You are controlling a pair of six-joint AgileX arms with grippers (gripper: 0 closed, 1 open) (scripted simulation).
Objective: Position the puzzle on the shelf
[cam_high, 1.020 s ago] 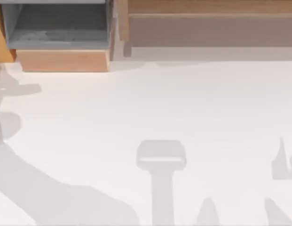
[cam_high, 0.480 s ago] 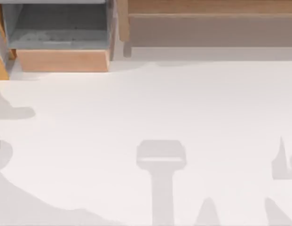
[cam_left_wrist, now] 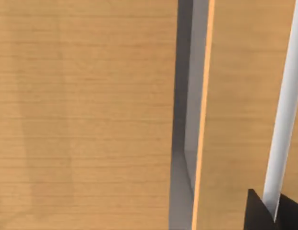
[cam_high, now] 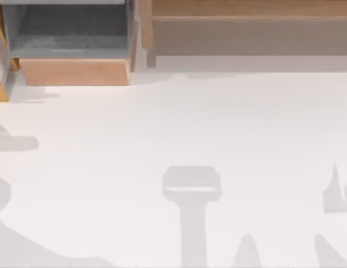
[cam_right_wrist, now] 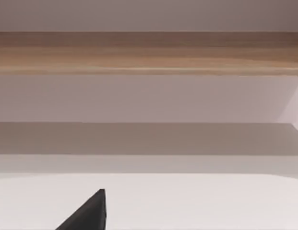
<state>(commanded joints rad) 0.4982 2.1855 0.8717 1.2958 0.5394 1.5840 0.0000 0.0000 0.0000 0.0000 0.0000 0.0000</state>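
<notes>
The left arm's shadow (cam_high: pixel 17 142) had slid back toward the left edge of the table (cam_high: pixel 218 123) over the last second, as the arm pulled the cabinet door open. The left gripper (cam_left_wrist: pixel 264 213) had its fingers around the door's metal handle. The right gripper (cam_right_wrist: pixel 89 213) faced the shelf (cam_high: pixel 251 8). The right one's grip could not be told, nor where the puzzle lay.
</notes>
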